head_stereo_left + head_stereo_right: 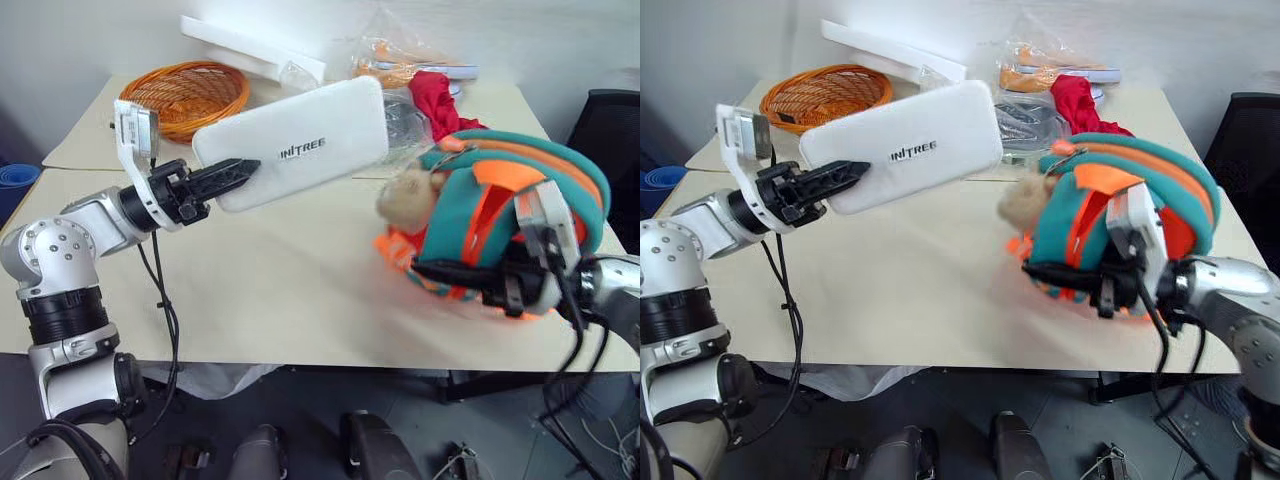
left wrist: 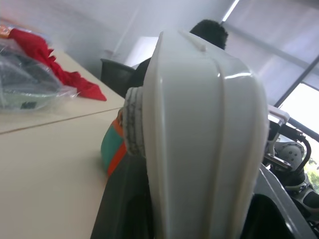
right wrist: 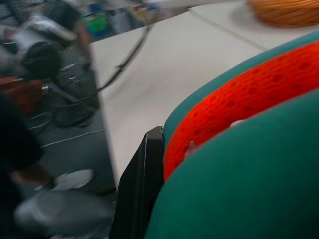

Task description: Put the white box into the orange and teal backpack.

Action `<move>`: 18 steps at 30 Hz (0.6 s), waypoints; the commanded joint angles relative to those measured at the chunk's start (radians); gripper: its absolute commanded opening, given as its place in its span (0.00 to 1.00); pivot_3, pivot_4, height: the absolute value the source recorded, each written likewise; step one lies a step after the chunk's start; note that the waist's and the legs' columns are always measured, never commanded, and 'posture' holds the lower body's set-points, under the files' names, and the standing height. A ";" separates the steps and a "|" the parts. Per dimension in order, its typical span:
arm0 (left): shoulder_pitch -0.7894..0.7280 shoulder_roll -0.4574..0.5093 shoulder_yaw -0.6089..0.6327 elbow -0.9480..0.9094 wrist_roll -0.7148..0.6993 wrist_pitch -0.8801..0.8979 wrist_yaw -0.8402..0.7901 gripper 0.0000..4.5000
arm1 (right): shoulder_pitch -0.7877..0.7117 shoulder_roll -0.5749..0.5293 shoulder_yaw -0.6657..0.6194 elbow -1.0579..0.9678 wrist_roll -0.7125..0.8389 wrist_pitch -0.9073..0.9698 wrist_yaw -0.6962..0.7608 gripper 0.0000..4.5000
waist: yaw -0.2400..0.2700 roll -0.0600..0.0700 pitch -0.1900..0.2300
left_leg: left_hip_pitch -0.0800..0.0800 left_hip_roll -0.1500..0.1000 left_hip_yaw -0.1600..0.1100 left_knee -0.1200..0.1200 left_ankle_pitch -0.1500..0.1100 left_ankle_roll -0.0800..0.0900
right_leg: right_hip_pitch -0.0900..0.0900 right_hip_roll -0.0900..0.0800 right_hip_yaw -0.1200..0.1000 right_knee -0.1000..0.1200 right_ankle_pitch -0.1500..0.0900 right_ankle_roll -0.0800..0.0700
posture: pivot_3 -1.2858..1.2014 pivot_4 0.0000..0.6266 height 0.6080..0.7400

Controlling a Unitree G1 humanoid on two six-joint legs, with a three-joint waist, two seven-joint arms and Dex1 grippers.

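The white box, a flat case with dark lettering, hangs tilted above the table, and my left gripper is shut on its near-left end. In the left wrist view the box's edge stands between the jaws. To its right, the orange and teal backpack is tipped up on the table with a beige plush toy at its front. My right gripper is shut on the backpack's lower front edge. The right wrist view shows one black finger pressed against the teal and orange fabric.
An orange wicker basket and a long white foam slab lie at the back of the table. A red cloth and clear plastic bags sit behind the backpack. A black chair stands at the right.
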 commanded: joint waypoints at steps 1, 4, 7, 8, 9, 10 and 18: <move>-0.030 0.011 -0.024 -0.042 -0.019 -0.070 -0.057 0.27 | 0.046 -0.077 -0.126 -0.061 0.171 0.052 0.024 0.00 | 0.001 0.000 0.000 | 0.000 0.000 0.000 0.000 0.000 0.000 | 0.000 0.000 0.000 0.000 0.000 0.000 | 0.52 0.24 1.00; -0.054 0.013 -0.058 -0.030 -0.018 -0.097 -0.093 0.27 | 0.124 -0.126 -0.204 -0.084 0.215 0.071 0.046 0.00 | 0.002 -0.002 0.001 | 0.000 0.000 -0.001 0.000 0.000 0.001 | 0.000 0.000 0.000 0.000 0.000 0.000 | 0.52 0.24 1.00; -0.066 0.028 -0.125 -0.036 0.008 -0.143 -0.167 0.27 | 0.173 -0.150 -0.251 -0.058 0.218 0.075 0.037 0.00 | 0.004 -0.004 0.002 | -0.001 0.000 -0.001 0.000 0.000 0.001 | 0.000 0.000 0.000 0.000 0.000 0.000 | 0.52 0.24 1.00; -0.061 0.037 -0.170 -0.031 0.056 -0.195 -0.197 0.27 | 0.183 -0.155 -0.258 -0.049 0.210 0.071 0.037 0.00 | 0.004 -0.004 0.002 | -0.001 0.000 -0.001 0.000 0.000 0.001 | 0.000 0.000 0.000 -0.001 0.000 0.000 | 0.52 0.24 1.00; -0.056 0.044 -0.208 -0.021 0.097 -0.241 -0.226 0.27 | 0.191 -0.159 -0.264 -0.044 0.205 0.067 0.038 0.00 | 0.004 -0.004 0.002 | 0.000 0.000 -0.001 0.000 0.000 0.001 | 0.000 0.000 0.000 -0.001 0.000 0.000 | 0.52 0.24 1.00; -0.052 0.054 -0.247 -0.009 0.136 -0.288 -0.260 0.27 | 0.196 -0.160 -0.270 -0.036 0.209 0.067 0.035 0.00 | 0.004 -0.004 0.002 | 0.000 -0.001 -0.001 0.000 0.000 0.001 | 0.000 0.000 0.000 -0.001 0.000 0.000 | 0.52 0.24 1.00; -0.116 0.107 -0.459 0.153 0.423 -0.648 -0.453 0.27 | 0.203 -0.157 -0.261 0.020 0.151 0.042 0.018 0.00 | 0.015 -0.004 0.002 | 0.000 -0.001 -0.001 0.000 -0.002 0.006 | 0.001 0.000 0.000 -0.002 0.000 0.000 | 0.52 0.24 1.00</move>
